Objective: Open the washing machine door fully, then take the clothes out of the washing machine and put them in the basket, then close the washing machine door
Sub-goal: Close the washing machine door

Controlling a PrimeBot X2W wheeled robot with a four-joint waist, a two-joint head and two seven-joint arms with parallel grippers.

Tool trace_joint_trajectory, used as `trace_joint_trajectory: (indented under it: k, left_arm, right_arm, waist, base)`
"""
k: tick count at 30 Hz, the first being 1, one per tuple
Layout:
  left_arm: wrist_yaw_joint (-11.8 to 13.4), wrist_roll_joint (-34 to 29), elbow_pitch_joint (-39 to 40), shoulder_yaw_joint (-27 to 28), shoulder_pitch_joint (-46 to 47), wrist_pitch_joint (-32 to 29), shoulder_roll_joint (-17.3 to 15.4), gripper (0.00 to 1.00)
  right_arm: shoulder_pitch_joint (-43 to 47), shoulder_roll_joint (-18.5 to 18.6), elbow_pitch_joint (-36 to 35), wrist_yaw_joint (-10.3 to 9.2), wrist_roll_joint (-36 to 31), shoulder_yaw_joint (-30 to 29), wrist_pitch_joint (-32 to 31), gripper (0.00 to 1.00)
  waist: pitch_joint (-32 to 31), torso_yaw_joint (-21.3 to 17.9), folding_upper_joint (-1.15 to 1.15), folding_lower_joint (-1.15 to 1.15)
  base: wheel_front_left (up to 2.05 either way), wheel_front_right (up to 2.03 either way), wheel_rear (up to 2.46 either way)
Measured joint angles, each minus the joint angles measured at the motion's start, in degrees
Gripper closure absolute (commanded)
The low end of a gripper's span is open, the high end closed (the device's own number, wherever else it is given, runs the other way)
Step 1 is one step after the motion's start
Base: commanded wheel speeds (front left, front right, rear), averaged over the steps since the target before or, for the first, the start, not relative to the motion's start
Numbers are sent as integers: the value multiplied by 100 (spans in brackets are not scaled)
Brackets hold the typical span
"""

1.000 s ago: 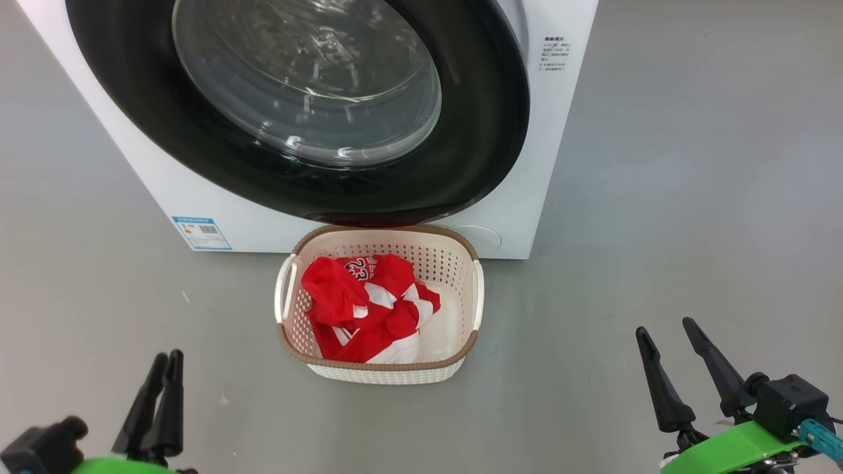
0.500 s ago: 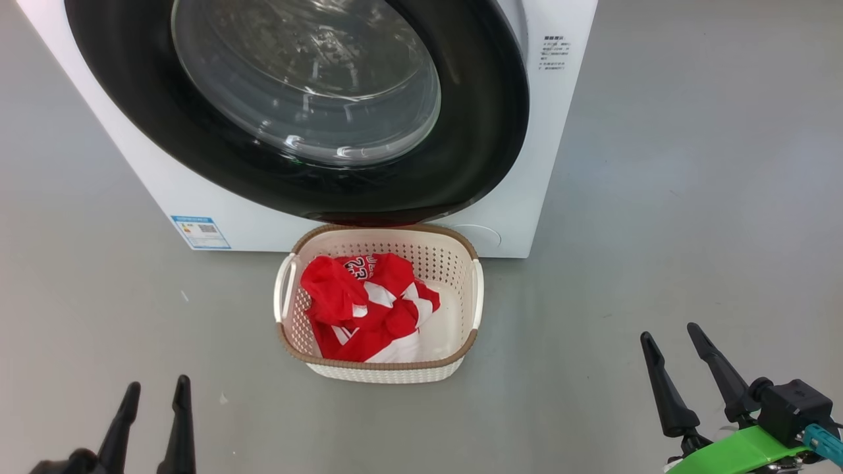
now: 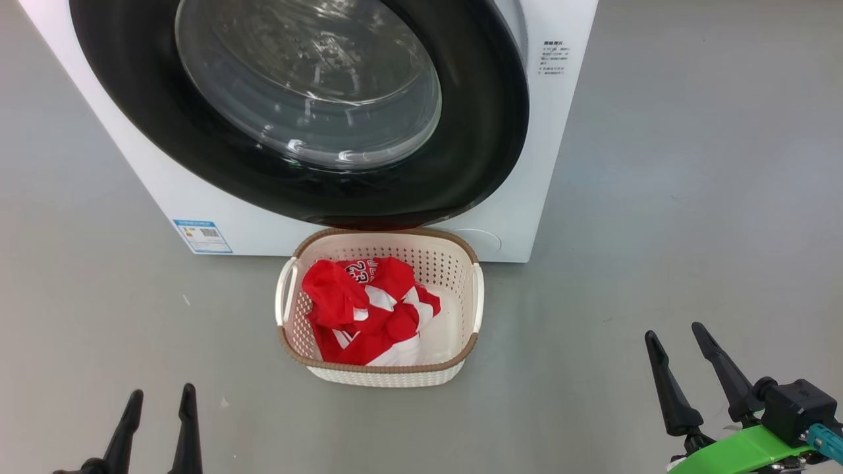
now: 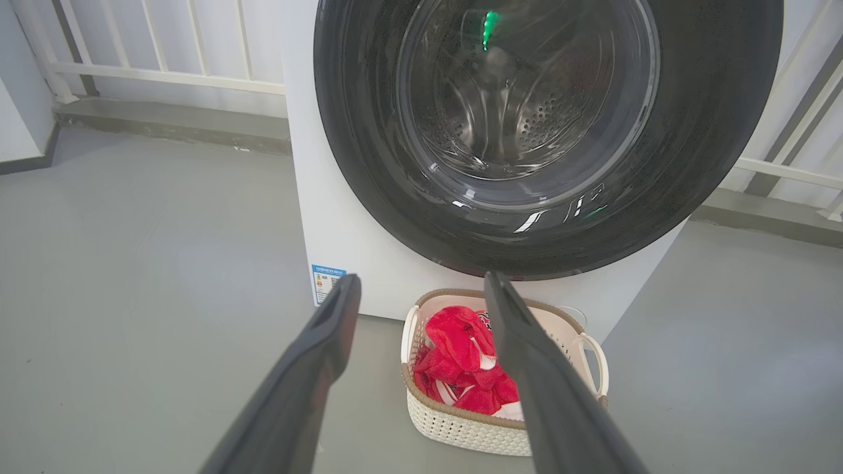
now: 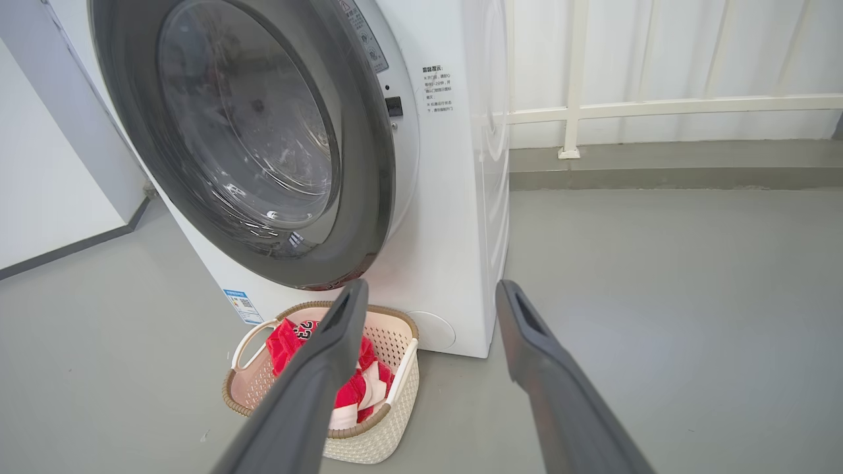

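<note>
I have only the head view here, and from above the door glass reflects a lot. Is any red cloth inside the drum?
Observer: The left wrist view looks straight through the washing machine door. Behind the glass I see the bare perforated steel drum and no red fabric.
Operator: Thank you. Does the door sit flat against the machine?
Observer: In the right wrist view, from the side, its rim stands off the front of the washing machine, with a gap that I can make out on the right. It is not latched.
Operator: What stands behind the machine?
Observer: A white railing.
</note>
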State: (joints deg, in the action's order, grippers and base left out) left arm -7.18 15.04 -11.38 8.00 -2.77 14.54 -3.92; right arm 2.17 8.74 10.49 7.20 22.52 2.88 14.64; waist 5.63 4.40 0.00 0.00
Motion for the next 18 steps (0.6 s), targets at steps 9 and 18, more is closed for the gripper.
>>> trace_joint_trajectory:
  k: [9,18]
  left_arm:
    - [0,-88,62,4,-83,0,37,0]
    - [0,-97,148,-53,-79,0,86,0]
  right_arm:
    - [2,0,-4,1,0,1,0,0]
    - [-88,-3,-9,1,27,149,0,100]
  waist:
    - [-12,23,0,0]
    - [57,137,0,0]
  base:
    - [0,0,0]
    - [0,0,0]
